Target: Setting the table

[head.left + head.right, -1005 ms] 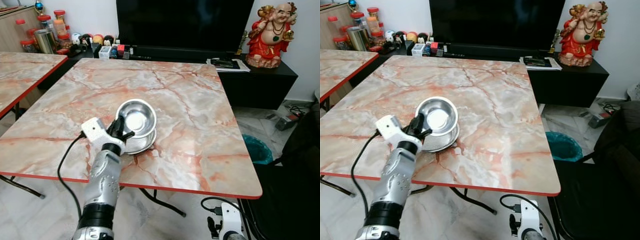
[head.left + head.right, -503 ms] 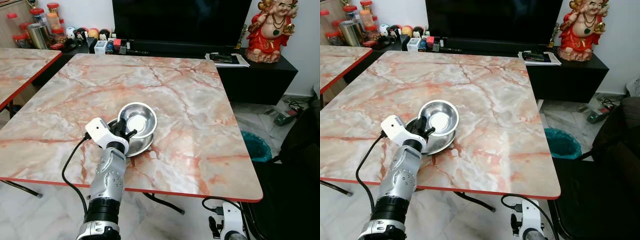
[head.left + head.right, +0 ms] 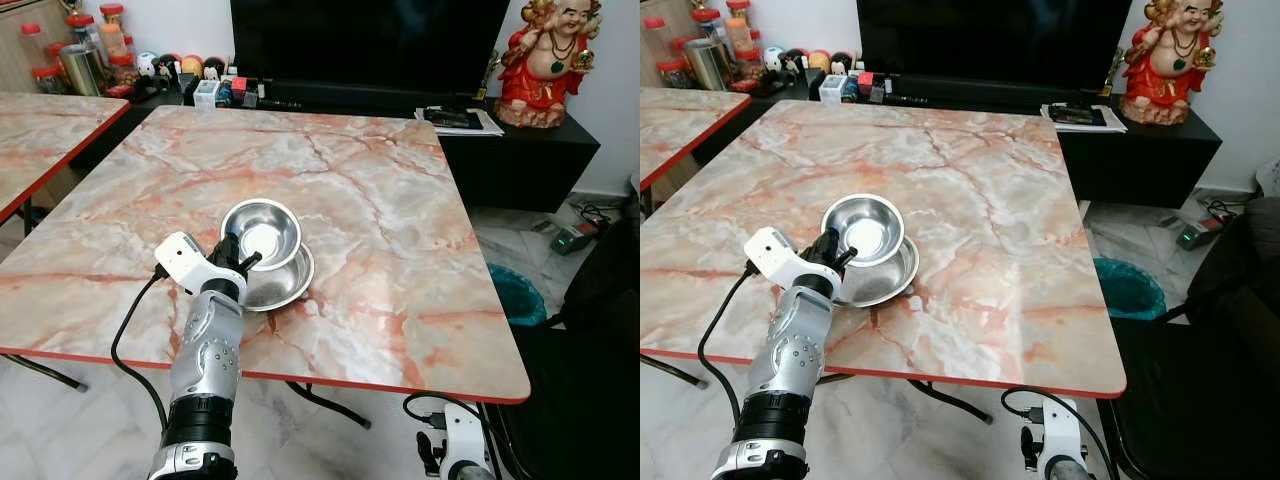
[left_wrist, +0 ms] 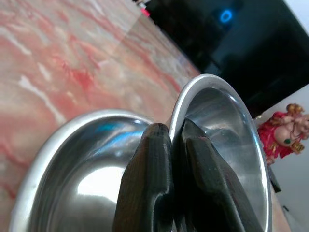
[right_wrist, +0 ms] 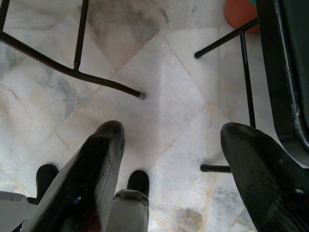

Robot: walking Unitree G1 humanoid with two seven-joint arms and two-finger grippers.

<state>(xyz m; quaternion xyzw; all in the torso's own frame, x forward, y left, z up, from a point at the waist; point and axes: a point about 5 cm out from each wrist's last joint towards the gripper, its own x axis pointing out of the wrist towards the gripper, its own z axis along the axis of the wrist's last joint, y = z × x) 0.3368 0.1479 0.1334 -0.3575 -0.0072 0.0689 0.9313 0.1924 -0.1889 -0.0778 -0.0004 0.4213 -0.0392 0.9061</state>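
The left gripper [image 3: 240, 262] is closed on the near rim of a small steel bowl [image 3: 262, 232], with one finger inside and one outside. In the left wrist view the two fingers [image 4: 157, 159] are pressed together with the thin rim between them. The bowl is tilted, and its far side looks raised. It sits partly over a wider steel bowl [image 3: 283, 284] that rests flat on the table [image 3: 400, 240], near the front edge and a little to the left of the middle. I cannot say for sure whether the small bowl still touches the bigger one below.

The table has a pink marble top with a red edge. Behind it is a dark television [image 3: 370, 45] on a low black cabinet [image 3: 520, 150], with a red statue [image 3: 545, 55] on the right end and jars [image 3: 85, 55] at the left.

The right gripper [image 5: 174, 159] hangs beside the robot over the tiled floor [image 5: 159, 87], with its fingers wide apart and holding nothing.
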